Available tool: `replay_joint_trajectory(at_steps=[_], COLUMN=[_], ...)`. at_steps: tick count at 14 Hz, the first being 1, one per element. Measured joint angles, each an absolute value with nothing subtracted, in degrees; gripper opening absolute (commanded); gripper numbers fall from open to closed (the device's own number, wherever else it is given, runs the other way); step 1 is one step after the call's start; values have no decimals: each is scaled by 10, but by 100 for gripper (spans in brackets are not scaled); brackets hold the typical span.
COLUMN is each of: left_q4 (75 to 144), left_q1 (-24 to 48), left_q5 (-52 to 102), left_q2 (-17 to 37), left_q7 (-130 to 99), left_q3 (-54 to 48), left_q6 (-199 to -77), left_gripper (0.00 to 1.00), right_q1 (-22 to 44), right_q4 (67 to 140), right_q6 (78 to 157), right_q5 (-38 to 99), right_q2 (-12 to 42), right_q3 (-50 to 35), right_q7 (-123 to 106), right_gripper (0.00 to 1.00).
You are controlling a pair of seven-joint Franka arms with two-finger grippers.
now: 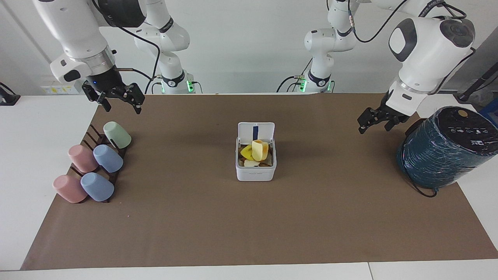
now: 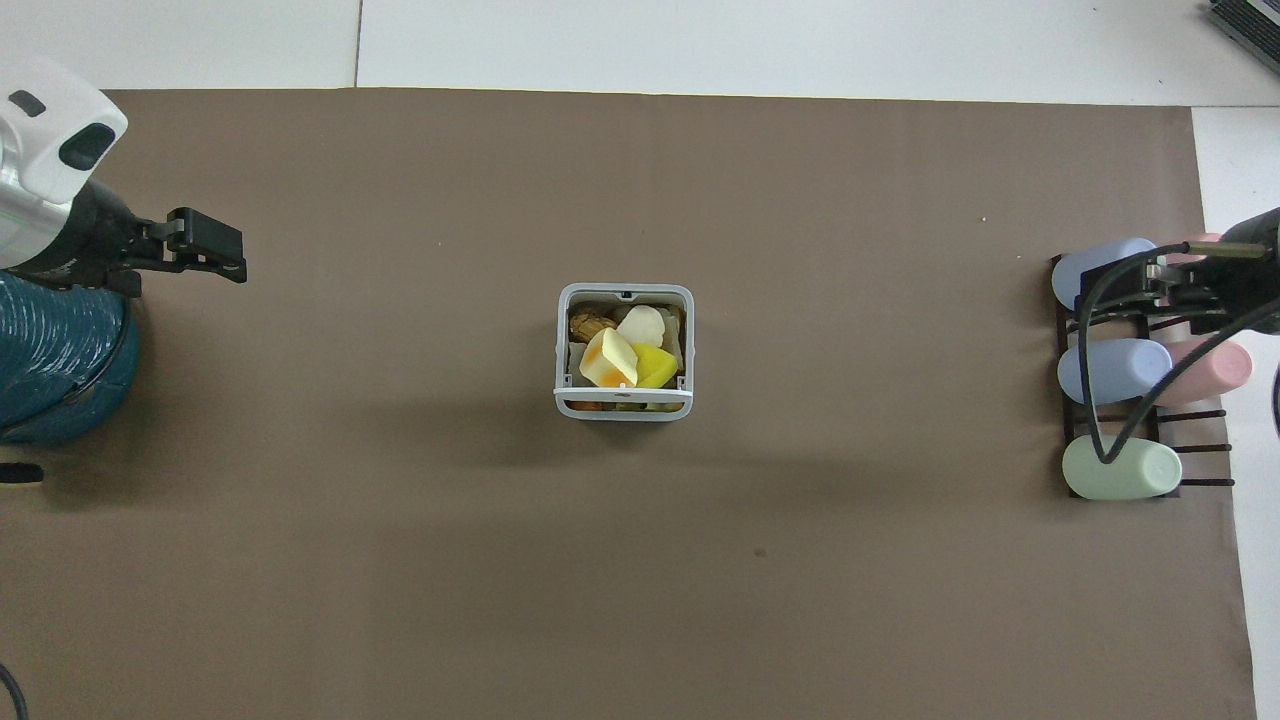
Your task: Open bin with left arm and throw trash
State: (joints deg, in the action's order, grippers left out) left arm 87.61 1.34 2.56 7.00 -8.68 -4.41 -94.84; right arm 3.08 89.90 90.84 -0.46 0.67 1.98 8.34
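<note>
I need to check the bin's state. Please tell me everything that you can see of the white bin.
The bin is a small white square box, plastic by its look, with rounded corners and a grey rim. It stands upright mid-table on the brown mat. Its hinged lid is open, standing up on the side nearer the robots. Inside lie yellow and cream scraps. No gripper touches it.

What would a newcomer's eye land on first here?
The white bin mid-table, lid up, with yellow and cream scraps heaped inside. Next, the big teal cylinder at the left arm's end, the left pincer open in the air beside it. Then the pastel cups at the right arm's end.
</note>
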Motion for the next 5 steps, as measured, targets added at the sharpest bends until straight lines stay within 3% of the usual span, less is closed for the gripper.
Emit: replay_joint_trajectory(at_steps=[5], left_q4=[876], left_q1=[13], left_q5=[13], left_q2=[54], left_q7=[-87], left_q3=[-46], left_q6=[-938], left_gripper=[100], right_q1=[31], right_q4=[889], right_q6=[899], right_q5=[-36], right_q2=[6], right_q3=[19], right_q7=[74], right_gripper=[100])
